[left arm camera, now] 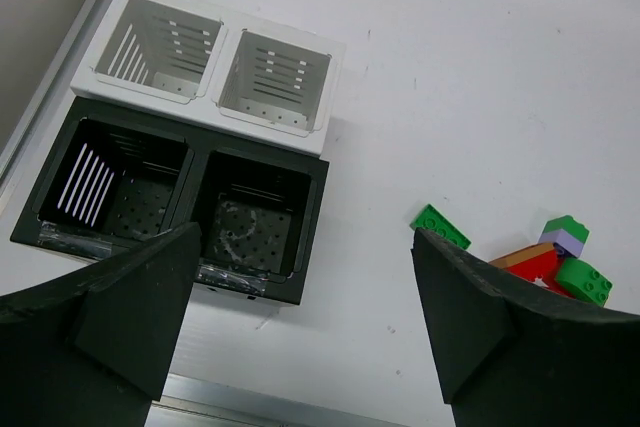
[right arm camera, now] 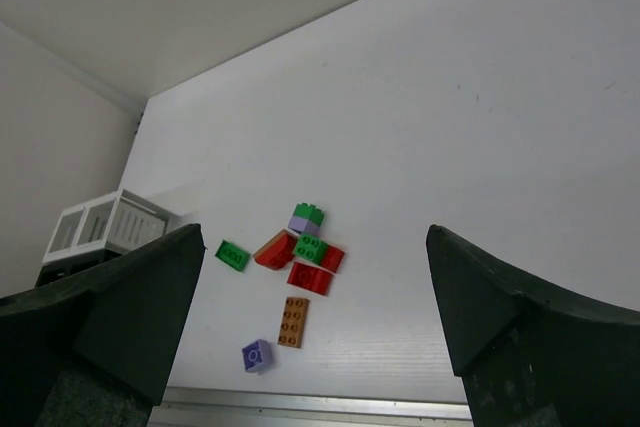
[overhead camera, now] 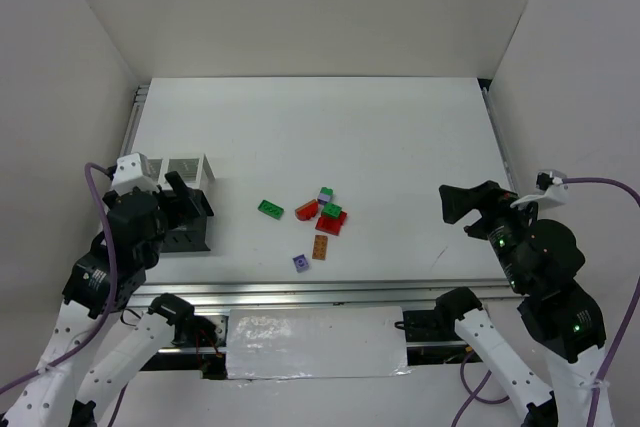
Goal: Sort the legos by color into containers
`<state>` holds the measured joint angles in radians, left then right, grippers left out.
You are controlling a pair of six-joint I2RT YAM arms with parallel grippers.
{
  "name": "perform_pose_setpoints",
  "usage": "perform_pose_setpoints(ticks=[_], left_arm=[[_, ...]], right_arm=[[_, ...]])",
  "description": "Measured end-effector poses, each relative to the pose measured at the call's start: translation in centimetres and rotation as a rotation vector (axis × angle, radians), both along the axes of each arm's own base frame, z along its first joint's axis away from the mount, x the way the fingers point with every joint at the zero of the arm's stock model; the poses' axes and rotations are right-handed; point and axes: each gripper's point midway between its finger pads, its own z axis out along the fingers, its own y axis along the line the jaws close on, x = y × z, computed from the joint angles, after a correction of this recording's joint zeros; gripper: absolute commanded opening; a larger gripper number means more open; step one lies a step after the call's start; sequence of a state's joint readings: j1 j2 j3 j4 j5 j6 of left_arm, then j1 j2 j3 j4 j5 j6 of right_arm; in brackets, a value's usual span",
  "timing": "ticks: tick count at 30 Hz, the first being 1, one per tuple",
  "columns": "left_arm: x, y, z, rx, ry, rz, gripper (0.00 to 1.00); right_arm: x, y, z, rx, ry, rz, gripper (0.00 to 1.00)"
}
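Your left hand (left arm camera: 305, 247) hangs wide and empty over the bins (left arm camera: 205, 137). The legos (overhead camera: 320, 222) lie loose on the bench (overhead camera: 400, 137) right of the bins, and your right hand (overhead camera: 458, 209) is farther right, wide too.

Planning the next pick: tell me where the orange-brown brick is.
Top view: the orange-brown brick lies centre-front, just right of the lone lavender brick and nearer than the red bricks.

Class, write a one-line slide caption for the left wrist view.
Left gripper, fingers open, hovers above two white bins and two black bins, all empty; loose bricks lie nearby.
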<state>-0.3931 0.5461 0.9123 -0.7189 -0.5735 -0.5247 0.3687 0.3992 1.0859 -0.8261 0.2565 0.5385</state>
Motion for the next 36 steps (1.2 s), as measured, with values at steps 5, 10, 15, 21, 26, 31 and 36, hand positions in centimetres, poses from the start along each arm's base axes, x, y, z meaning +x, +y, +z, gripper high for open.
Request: perform_pose_setpoints(ticks=[5, 10, 15, 21, 26, 31, 36], left_arm=[[0.1, 0.0, -0.1, -0.003, 0.003, -0.002, 1.00], [0.3, -0.3, -0.1, -0.011, 0.002, -0.012, 0.99], [0.8, -1.3, -0.8, -0.031, 0.037, -0.042, 1.00], [3.2, -6.5, -4.4, -0.086, 0.203, -0.140, 1.00], [2.1, -16.3, -9.9, -0.062, 0.370, -0.316, 0.99], [0.6, -20.7, -15.7, -0.007, 0.490, -0.277, 1.00], [-0.7, -23.0, -19.6, 0.052, 0.571, -0.193, 1.00]], right_arm=[[-0.3, -0.1, 0.2, 0.004, -0.013, 0.000, 1.00], [-0.9, -0.4, 0.5, 0.014, -0.038, -0.002, 1.00], [-0.7, -0.3, 0.1, 0.013, -0.020, -0.002, 1.00], [0.2, 0.8, -1.0, 0.011, 0.033, 0.031, 1.00], [1.3, 2.2, -2.4, -0.002, 0.101, 0.082, 1.00], [1.5, 2.9, -3.0, -0.004, 0.128, 0.113, 1.00], [1.5, 3.1, -3.6, -0.007, 0.142, 0.124, 0.99]])
